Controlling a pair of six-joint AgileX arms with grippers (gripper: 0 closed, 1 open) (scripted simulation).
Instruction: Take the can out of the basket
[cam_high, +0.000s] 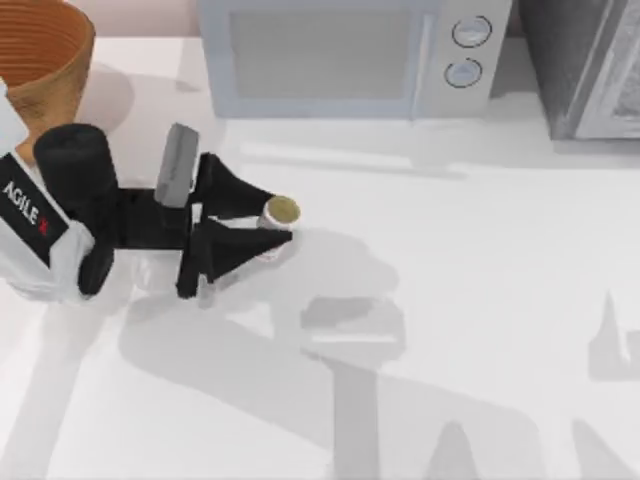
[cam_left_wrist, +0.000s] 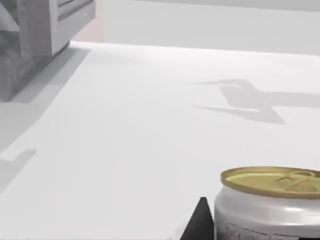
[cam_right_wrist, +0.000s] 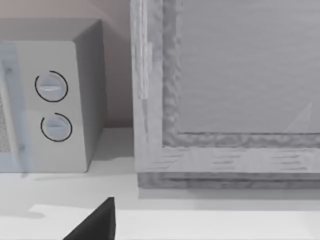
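While gripper-held, can beside "AGILEX"-lettered arm.

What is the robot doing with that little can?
The left gripper is holding the can between its fingers, out over the white table. The can is outside the basket, which stands at the table's far left corner. A microwave stands along the back edge. The right arm is parked, facing the microwave and a grey box.
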